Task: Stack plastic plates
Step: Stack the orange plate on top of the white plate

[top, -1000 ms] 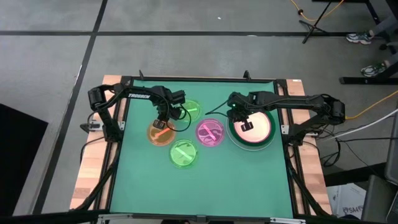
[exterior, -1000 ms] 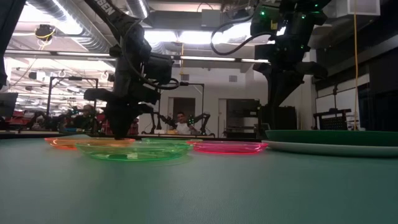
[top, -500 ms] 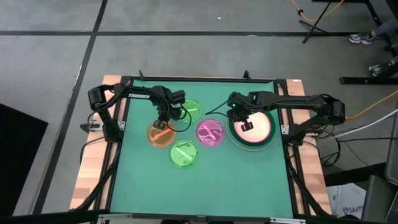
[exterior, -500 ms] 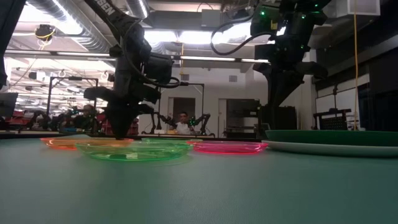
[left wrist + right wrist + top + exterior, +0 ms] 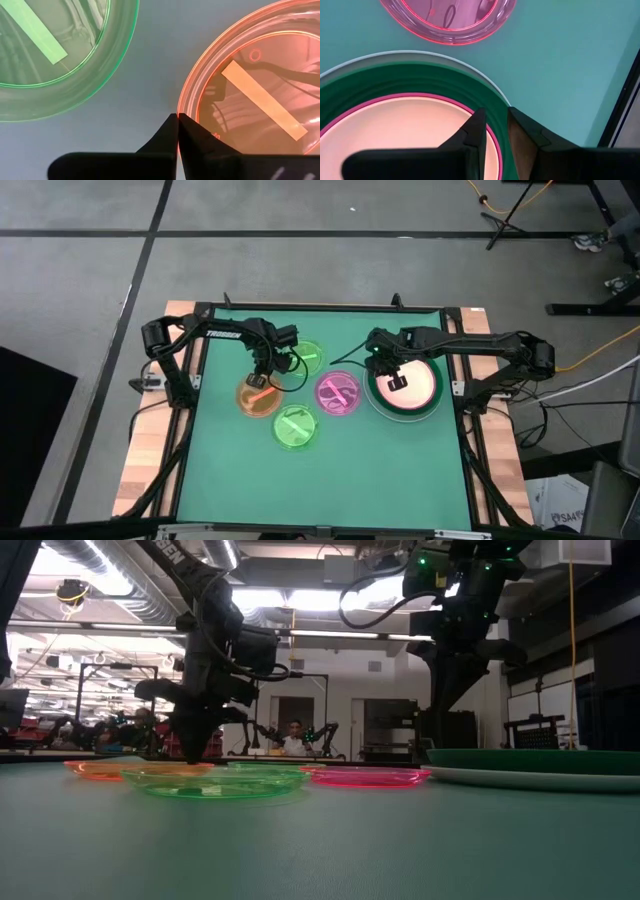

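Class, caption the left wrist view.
Left gripper closed on round translucent orange plastic plate's rim, lime green plate beside.

Both my arms are dark, near-black jointed links — white lettering runs along the left arm's upper link, and black cables loop off each wrist. Each claw's fingers (image 5: 165, 145) are matte black wedges; green indicator lights glow up top in the low view.

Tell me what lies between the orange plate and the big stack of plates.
In the high view, the small pink plate sits between the orange plate and the stack.
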Tool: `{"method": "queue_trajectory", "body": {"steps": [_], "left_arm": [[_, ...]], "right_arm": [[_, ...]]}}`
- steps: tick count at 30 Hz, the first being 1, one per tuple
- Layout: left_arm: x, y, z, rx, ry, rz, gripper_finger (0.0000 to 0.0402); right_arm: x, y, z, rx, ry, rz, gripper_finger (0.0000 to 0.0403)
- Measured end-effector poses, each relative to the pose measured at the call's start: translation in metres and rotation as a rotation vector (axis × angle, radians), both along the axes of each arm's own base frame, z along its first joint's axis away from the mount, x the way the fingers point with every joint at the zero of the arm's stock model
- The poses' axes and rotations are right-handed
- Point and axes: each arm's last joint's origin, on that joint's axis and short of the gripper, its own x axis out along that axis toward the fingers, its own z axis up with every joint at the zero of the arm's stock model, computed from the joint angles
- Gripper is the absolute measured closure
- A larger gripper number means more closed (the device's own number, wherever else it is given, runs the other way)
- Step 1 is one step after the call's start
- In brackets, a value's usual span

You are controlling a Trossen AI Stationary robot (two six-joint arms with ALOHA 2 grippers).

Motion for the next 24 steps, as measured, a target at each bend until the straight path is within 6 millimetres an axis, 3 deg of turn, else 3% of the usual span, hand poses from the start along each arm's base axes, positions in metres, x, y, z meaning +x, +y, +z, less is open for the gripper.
{"method": "queue_trajectory", "body": {"steps": [18, 24], "left_arm": [[-0.001, 0.0, 0.0, 0.001, 0.014, 0.048, 0.0401], [0.007, 0.005, 0.011, 0.053, -0.008, 0.054, 0.0401]], "right_arm": [[0.007, -0.002, 0.003, -0.017, -0.078, -0.004, 0.0333], [0.013, -0.003, 0.006, -0.027, -0.15, -0.021, 0.0333]]}}
